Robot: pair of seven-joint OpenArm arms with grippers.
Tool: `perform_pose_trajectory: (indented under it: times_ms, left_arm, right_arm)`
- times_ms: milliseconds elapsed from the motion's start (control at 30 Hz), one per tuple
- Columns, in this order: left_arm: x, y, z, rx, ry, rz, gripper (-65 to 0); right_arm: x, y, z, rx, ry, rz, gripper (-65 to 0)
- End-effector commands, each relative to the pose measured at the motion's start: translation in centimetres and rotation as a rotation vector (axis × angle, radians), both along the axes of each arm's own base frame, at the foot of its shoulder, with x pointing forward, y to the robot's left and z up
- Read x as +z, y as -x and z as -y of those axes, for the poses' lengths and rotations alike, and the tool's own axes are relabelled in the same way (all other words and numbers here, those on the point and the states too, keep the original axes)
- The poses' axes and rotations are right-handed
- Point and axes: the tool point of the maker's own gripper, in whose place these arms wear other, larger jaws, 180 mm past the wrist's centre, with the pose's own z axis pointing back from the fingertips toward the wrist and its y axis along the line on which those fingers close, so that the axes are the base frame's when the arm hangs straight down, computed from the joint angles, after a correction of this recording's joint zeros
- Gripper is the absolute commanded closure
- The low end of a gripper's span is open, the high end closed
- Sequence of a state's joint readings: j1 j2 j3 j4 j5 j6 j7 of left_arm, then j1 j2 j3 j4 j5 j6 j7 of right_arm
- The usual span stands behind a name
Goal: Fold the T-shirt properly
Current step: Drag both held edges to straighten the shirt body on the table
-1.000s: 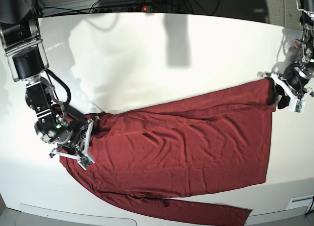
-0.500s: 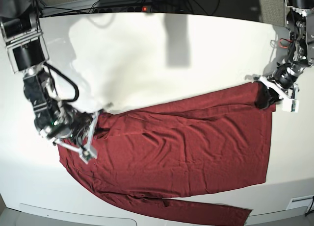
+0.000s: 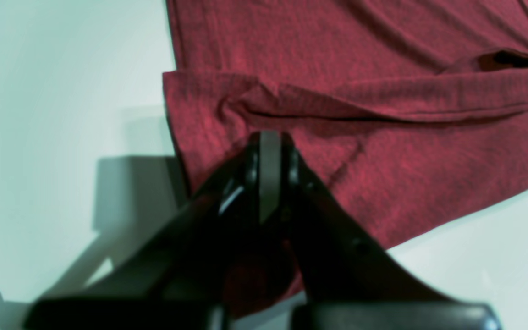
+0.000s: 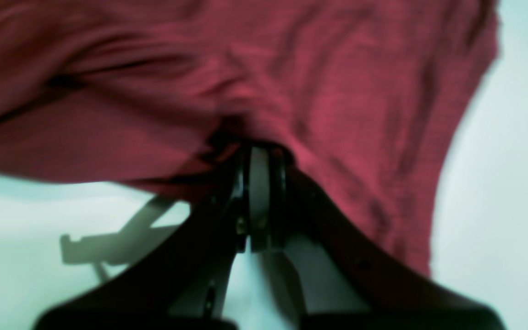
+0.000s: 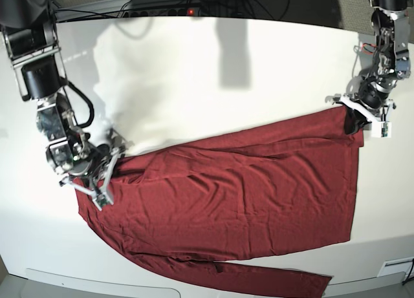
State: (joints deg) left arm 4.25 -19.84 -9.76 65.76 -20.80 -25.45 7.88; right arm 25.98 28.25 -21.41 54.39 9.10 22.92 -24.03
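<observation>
Base view shows the dark red, thin, wrinkly knit long-sleeved T-shirt (image 5: 239, 194) spread across the lower half of the white table (image 5: 194, 72), its body running from the lower left toward the right edge of the picture, with one sleeve trailing along the bottom edge toward the lower right and a long fold running along its upper border. At the shirt's upper right corner sits the left gripper (image 5: 355, 119), its black fingers pressed together on the fabric there; the left wrist view shows that gripper (image 3: 269, 137) with its jaws closed and pinching the cloth just below a raised fold, near the shirt's straight edge where red cloth (image 3: 360, 91) meets bare table (image 3: 53, 91). At the shirt's left end, the right gripper (image 5: 110, 157) bites into bunched fabric; the right wrist view, which is blurred, shows this gripper (image 4: 258, 153) with jaws likewise shut on a gathered pucker of the shirt (image 4: 291, 82), which fills the upper part of that picture, with white tabletop (image 4: 511, 183) beside and below it. Both arms cast dark shadows on the table. Beyond the table's far edge, black cables (image 5: 194, 0) and a black power strip with a red light (image 5: 191, 11) lie along the top of the base view.
</observation>
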Motion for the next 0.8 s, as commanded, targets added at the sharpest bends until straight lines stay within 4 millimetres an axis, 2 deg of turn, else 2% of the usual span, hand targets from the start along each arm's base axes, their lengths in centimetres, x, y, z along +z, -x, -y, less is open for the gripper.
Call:
perform_pose_trajectory:
  times_ms: [0,133,267,367,533,767]
  left_arm:
    - [1.0,-0.7,-0.7,0.004,-0.013,0.027,0.0]
    - [1.0,-0.7,-0.7,0.004,-0.013,0.026,0.0]
    - [1.0,-0.7,-0.7,0.004,-0.013,0.026,0.0]
    - [1.0,-0.7,-0.7,0.004,-0.013,0.026,0.0]
    - [1.0,-0.7,-0.7,0.004,-0.013,0.025,0.0]
    - [0.9,-0.6,-0.7,0.003,-0.014,0.019,0.0]
  right_arm:
    - [2.5,-2.1,0.7,-0.011,0.003,0.071,0.0]
    - [4.7,-4.2,3.0,-0.099,0.048,0.156,0.0]
    - [5.9,-5.1,3.4,-0.121,0.050,0.177,0.0]
    - [5.1,-4.4,3.2,-0.151,0.005,0.117,0.0]
    - [3.4,-2.4,0.5,-0.068,-0.114,-0.013,0.0]
    - [0.3,0.3,0.1,-0.063,-0.133,-0.059,0.0]
